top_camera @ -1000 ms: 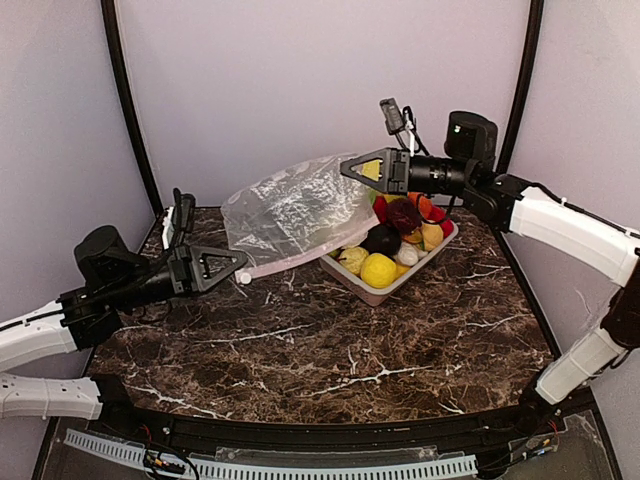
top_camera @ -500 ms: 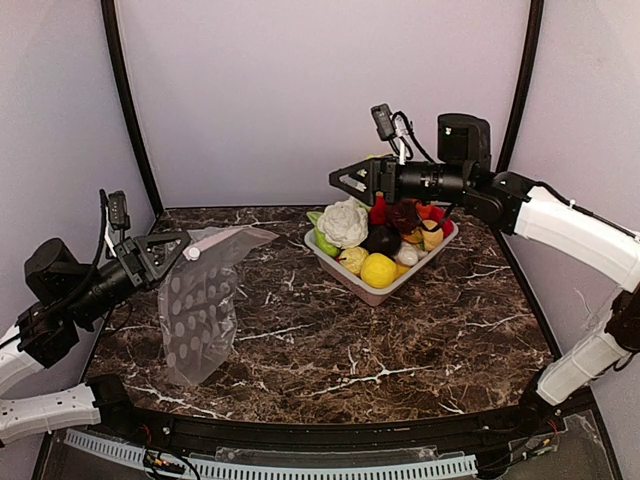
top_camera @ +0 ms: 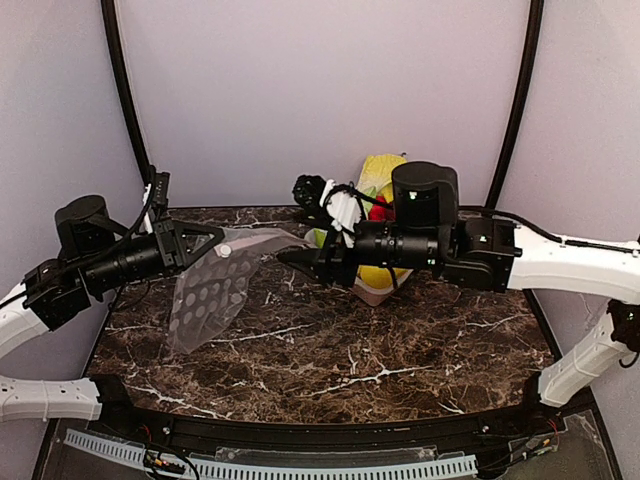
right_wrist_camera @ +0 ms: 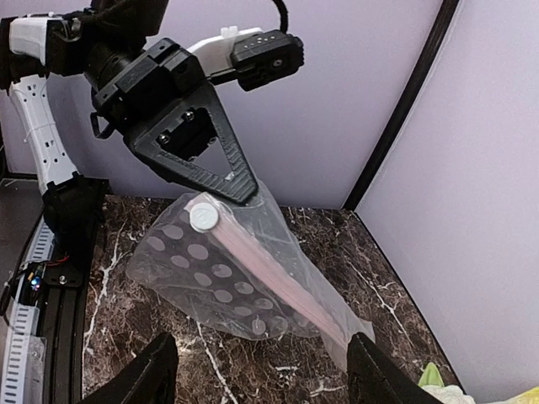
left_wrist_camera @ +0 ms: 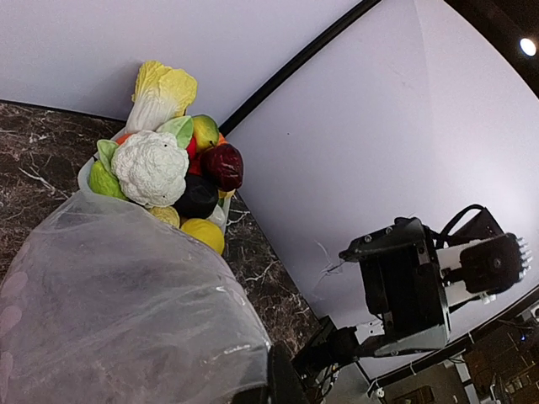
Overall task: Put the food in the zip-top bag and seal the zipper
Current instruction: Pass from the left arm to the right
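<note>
The left gripper (top_camera: pixel 215 243) is pinched on the top corner of the zip-top bag (top_camera: pixel 205 295), just beside a white round slider (right_wrist_camera: pixel 202 217) at the end of the zipper (right_wrist_camera: pixel 269 278). The bag hangs in the air over the left half of the dark marble worktop (top_camera: pixel 330 350); whether its lowest corner touches I cannot tell. Its only print is rows of white dots, no lettering that I can read.

The right gripper (top_camera: pixel 292 258) points at the bag's far corner, its fingers (right_wrist_camera: pixel 143 377) spread wide with nothing between them.

The food lies heaped in a pale tray (top_camera: pixel 372 294) at the back, behind the right arm: the cauliflower (left_wrist_camera: pixel 152 167) on top, the dark purple piece (left_wrist_camera: pixel 196 196) under it, the lemon (left_wrist_camera: pixel 203 235) lowest. A yellow-green cabbage (left_wrist_camera: pixel 164 93) stands behind them.
</note>
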